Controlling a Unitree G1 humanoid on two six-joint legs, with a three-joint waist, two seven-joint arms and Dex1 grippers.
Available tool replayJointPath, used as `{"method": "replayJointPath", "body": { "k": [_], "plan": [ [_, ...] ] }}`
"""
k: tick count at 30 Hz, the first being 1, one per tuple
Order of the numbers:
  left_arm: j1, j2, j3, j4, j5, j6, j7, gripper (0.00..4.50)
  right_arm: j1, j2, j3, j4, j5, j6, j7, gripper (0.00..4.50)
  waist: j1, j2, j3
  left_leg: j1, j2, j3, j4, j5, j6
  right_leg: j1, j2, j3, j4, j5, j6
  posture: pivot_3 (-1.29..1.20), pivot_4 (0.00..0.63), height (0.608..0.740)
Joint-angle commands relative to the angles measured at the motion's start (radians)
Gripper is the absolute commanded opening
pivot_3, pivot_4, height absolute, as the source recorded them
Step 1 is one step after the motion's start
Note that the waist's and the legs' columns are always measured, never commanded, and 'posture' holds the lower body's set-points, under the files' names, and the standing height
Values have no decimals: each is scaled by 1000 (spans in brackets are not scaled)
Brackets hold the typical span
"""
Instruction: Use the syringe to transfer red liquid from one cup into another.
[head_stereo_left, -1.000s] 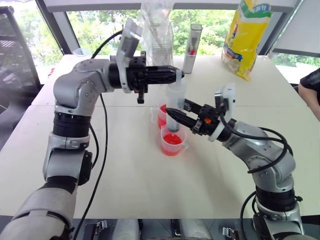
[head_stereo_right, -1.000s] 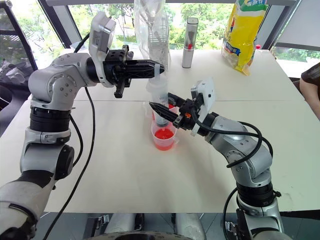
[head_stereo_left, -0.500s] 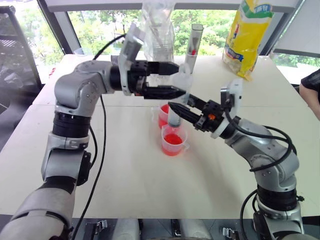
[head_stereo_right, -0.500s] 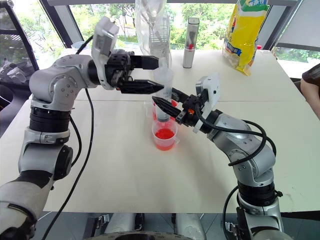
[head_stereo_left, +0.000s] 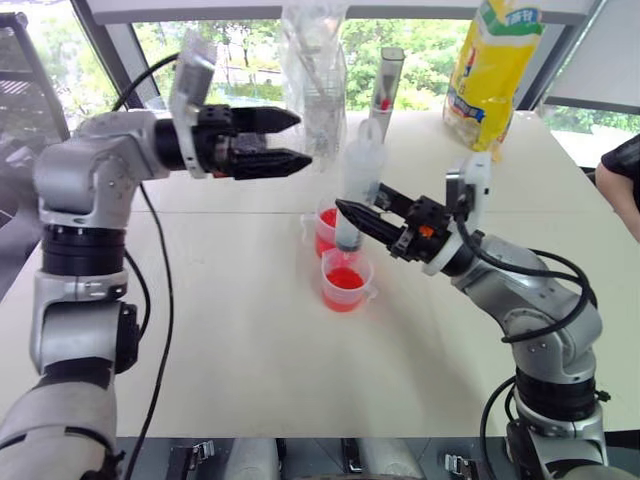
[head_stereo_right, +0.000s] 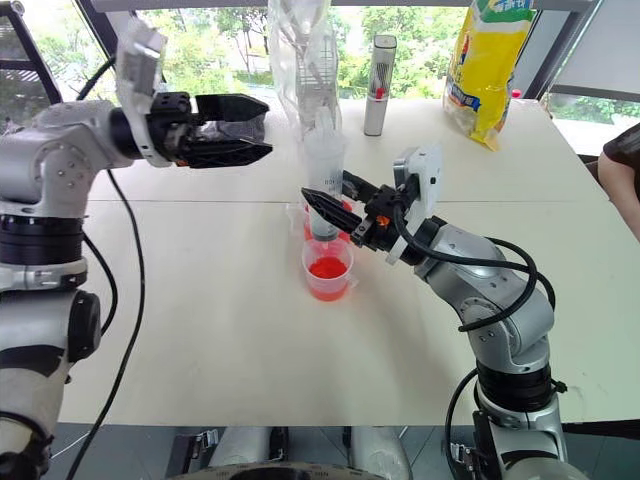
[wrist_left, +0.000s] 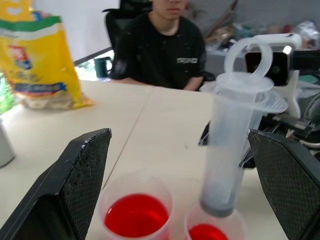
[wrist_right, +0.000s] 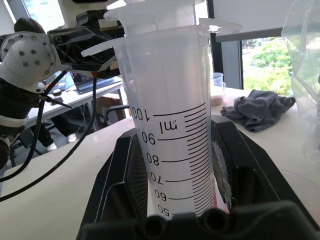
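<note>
– Red liquid (head_stereo_left: 345, 279) is being shown in 2 cups on the table (head_stereo_left: 250, 340). Where is the syringe (head_stereo_left: 357, 185) being held?

– It is being held upright by the right hand (head_stereo_left: 360, 202), which is clenched around the lower barrel. The tip is being pointed into the near cup (head_stereo_left: 347, 290). Whether it is dipping into the liquid cannot be told. The far cup (head_stereo_left: 323, 235) is standing just behind, also part full.

– And the left hand (head_stereo_left: 303, 138)?

– It is being carried released, fingers spread wide and nothing grasped, well apart from the syringe on its left and about level with the plunger ring (wrist_left: 248, 55).

– Which step is being judged as in hand?

– The plunger is being seen pushed fully in and the barrel is looking clear of red. So the syringe is probably being readied for a plunger stroke, with the ring being left free for the left hand.

– How is that being done well?

– The barrel should be gripped firmly and held vertical, so the near cup is not being nudged or tipped by the tip. The ring should be approached level by the left hand and closed on squarely. The plunger should be pulled straight along the barrel's axis, slowly, with the tip being held below the surface so that air is not being drawn in.
</note>
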Motion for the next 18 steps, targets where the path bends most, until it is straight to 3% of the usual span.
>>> {"method": "replayJointPath", "body": {
  "k": [1, 7, 13, 16, 18],
  "plan": [
    [29, 10, 30, -69, -29, 14, 23, 4454, 3, -13, -16, -25, 21, 1, 0, 1411, 2, 0, 0, 0, 0, 0, 0, 0, 0, 0, 0, 0, 0, 0, 0, 0, 150, 740],
    [87, -11, 38, -132, -50, 22, 77, 4454, -52, -39, -55, 15, 57, 57, -20, 1411, 3, 0, 0, 0, 0, 0, 0, 0, 0, 0, 0, 0, 0, 0, 0, 0, 150, 740],
    [166, -19, 25, -185, -43, -11, 109, 4454, -378, -199, -204, 262, 260, 398, -122, 1411, 0, 1, 1, 1, 0, 2, 0, 0, 0, 0, -1, 2, 1, 0, 0, 0, 150, 740],
    [211, -28, 22, -218, -43, -29, 127, 4454, -597, -287, -161, 522, 178, 614, -187, 1411, -2, 1, 1, 1, 1, 2, -1, 0, 0, -1, -1, 3, 1, 0, -1, 0, 150, 740],
    [228, -34, 22, -234, -46, -37, 138, 4454, -661, -323, -105, 615, 127, 674, -182, 1411, 0, 1, 0, 1, 0, 3, -1, 0, 0, -2, -1, 4, 0, 0, -1, 0, 150, 740]
  ]
}}
